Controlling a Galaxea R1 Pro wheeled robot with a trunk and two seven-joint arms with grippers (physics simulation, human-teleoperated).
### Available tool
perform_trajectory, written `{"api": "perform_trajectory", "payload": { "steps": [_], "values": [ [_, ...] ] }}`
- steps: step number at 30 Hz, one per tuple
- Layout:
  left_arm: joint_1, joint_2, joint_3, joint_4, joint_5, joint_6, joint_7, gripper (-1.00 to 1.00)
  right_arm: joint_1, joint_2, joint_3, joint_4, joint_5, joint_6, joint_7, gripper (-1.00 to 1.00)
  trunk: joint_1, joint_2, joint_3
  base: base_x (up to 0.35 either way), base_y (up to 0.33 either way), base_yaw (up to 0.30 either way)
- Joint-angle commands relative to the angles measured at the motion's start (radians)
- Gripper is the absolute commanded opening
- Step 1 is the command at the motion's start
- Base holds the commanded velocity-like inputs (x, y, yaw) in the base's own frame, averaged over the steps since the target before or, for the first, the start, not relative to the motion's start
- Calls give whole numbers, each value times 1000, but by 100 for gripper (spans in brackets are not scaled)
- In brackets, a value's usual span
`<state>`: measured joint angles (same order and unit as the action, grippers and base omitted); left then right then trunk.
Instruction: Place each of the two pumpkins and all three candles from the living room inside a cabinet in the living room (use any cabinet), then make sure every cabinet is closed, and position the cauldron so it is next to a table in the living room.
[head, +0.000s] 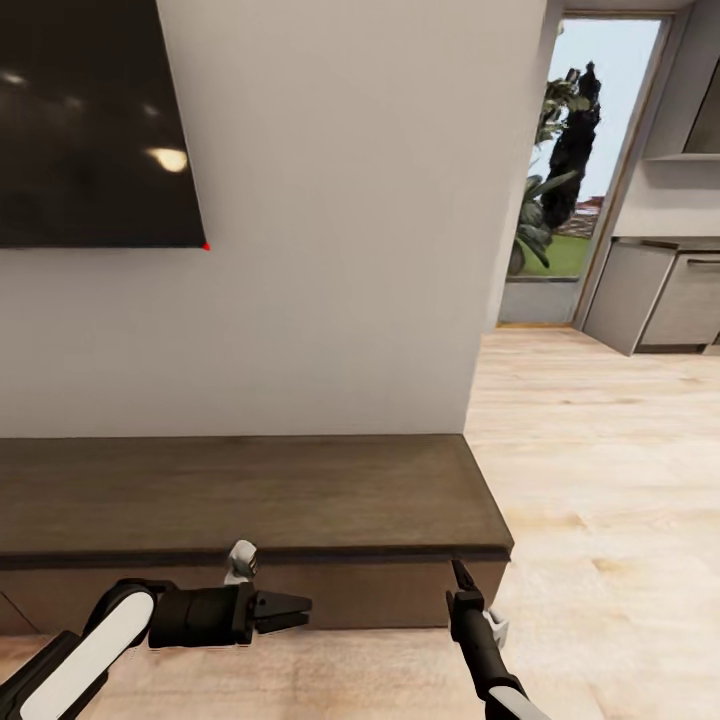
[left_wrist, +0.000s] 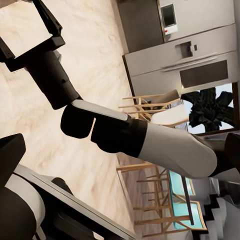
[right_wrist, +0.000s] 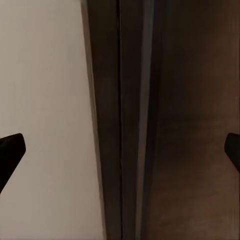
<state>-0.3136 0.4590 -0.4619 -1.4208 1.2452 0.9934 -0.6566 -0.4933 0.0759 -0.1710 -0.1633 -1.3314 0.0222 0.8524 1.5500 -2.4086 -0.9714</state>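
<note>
The cabinet is a long, low, dark-brown unit against the white wall, and the front of it that I can see looks flush and closed. My left gripper hovers in front of the cabinet's front face, pointing right, with its fingers open and empty. My right gripper points at the cabinet's front edge near its right end. In the right wrist view the right gripper is open, its tips wide apart and framing the cabinet's top edge. The pumpkins, candles and cauldron are out of view.
A dark TV screen hangs on the wall above the cabinet. Open wood floor runs right toward a glass door and grey kitchen cupboards. The left wrist view looks past my right arm to wooden chairs.
</note>
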Motion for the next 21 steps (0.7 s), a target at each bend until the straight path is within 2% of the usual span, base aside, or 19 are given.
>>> {"api": "perform_trajectory", "payload": {
  "steps": [1, 10, 14, 18, 21],
  "values": [
    [-1, 0, -1, 0, 1, 2, -3, 100, -1, 0, -7, 1, 3, 2, 3, 100, 0, 0, -1, 168, 0, 0],
    [-1, -1, -1, -1, 2, 2, -4, 100, -1, -1, -7, 2, 3, 1, 0, 100, 0, 0, -1, 33, 0, 0],
    [-1, -3, -1, -1, 2, 2, -5, 100, -1, -1, -7, 2, 3, 1, -1, 100, 16, -28, -13, 1, 0, 0],
    [-1, -4, -1, -1, 2, 2, -5, 100, -1, -1, -7, 2, 3, 1, -1, 100, 16, -28, -13, 0, 0, 0],
    [-1, -4, -1, -1, 2, 2, -5, 100, -1, -1, -6, 1, 3, 1, -1, 100, 27, -49, -23, 0, 0, 0]
  ]
}}
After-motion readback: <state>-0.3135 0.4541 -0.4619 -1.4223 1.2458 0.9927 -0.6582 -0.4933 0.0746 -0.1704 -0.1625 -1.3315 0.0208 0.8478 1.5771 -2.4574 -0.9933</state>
